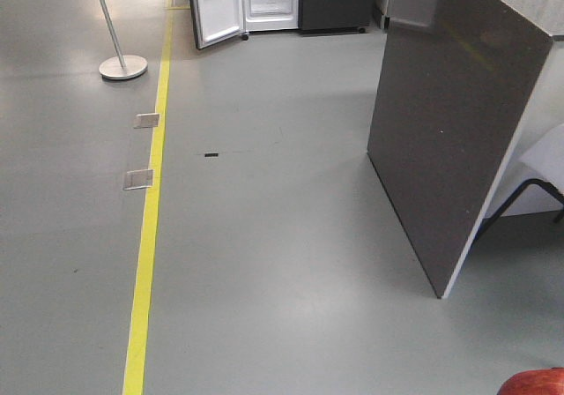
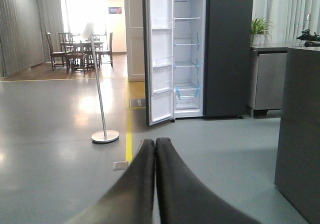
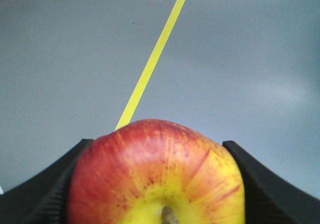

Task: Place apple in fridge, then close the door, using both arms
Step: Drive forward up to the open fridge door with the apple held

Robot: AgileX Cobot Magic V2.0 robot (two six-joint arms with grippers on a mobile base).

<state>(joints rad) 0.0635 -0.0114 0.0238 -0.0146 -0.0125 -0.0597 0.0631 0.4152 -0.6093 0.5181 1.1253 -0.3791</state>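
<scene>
While the right pincer (image 3: 157,148) clamps the apple (image 3: 157,176) between its two black fingers, stem dip towards the wrist camera, the fruit hangs above grey floor near a yellow line (image 3: 150,69). The left pincer (image 2: 155,145) has its fingers pressed together, holding nothing, and points at the fridge (image 2: 227,49), well away across the room. Its door (image 2: 159,54) stands swung wide, white inner face and shelves showing. A grey counter (image 1: 449,122) stands off to the right.

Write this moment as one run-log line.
right end effector: shut on apple; left end effector: shut, empty; door: open; fridge: far ahead
</scene>
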